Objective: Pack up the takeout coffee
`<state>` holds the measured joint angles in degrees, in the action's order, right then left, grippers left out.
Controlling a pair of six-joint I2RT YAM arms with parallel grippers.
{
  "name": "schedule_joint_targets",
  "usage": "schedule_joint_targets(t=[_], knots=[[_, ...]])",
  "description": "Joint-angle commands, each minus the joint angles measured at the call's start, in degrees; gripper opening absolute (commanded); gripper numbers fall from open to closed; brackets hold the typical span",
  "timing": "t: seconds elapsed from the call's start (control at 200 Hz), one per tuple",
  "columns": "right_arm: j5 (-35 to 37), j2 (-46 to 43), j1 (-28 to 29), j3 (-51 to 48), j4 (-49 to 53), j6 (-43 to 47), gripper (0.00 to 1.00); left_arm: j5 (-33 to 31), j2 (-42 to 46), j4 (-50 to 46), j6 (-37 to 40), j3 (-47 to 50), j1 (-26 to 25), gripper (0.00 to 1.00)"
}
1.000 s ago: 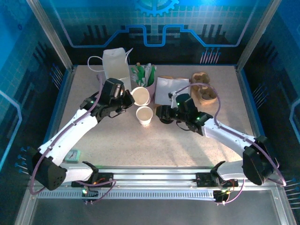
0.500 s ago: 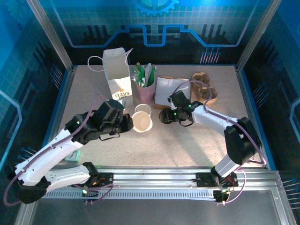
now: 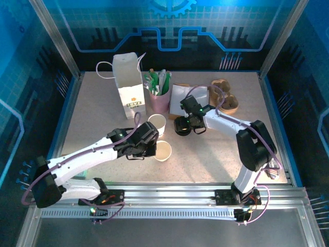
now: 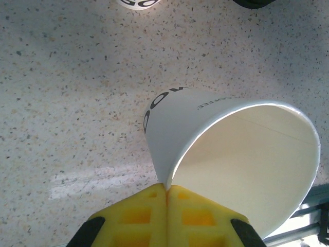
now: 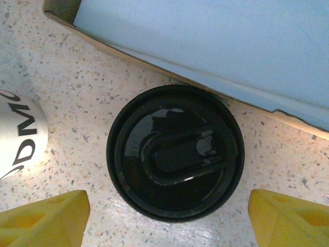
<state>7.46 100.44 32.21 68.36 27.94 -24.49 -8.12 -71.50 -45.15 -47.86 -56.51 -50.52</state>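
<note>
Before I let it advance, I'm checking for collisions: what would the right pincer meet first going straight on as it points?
The black lid, lying flat on the table, centred between the fingers of the open right pincer. Nothing seems to lie in between, though depth is hard to judge.

Cup (image 3: 163, 151) nearer; right end effector (image 5: 167, 212) wider

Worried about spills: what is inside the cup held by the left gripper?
Bare pale inner wall, no liquid, in the cup pinched at its rim by the left gripper. Its floor cannot be made out.
</note>
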Motion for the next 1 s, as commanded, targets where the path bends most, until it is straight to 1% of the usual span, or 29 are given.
schedule_joint_targets(t=[0.0, 0.175, 0.47, 0.595, 0.75, 0.991], knots=[[1.36, 1.61, 0.7, 1.87, 2.21, 1.07, 0.83, 0.89, -1.81, 2.72, 0.89, 1.17, -0.28, 0.0], [1.75, 2.66, 0.79, 2.61, 2.4, 1.27, 0.83, 0.98, -3.75, 3.13, 0.81, 1.84, -0.27, 0.0], [1.68, 4.4, 1.01, 3.19, 2.32, 1.24, 0.81, 0.02, -4.68, 2.31, 1.49, 1.25, -0.26, 0.0], [1.43, 5.11, 1.08, 3.49, 2.28, 1.34, 0.8, -0.65, -4.7, 1.34, 1.98, 0.38, -0.19, 0.15], [1.55, 5.26, 1.21, 3.51, 2.12, 1.22, 0.79, -1.19, -4.28, 0.67, 2.31, -0.94, -0.21, 0.42], [1.42, 6.11, 1.48, 3.89, 1.78, 1.42, 0.77, -3.54, -2.32, -0.89, 3.12, -3.59, -0.21, 0.6]])
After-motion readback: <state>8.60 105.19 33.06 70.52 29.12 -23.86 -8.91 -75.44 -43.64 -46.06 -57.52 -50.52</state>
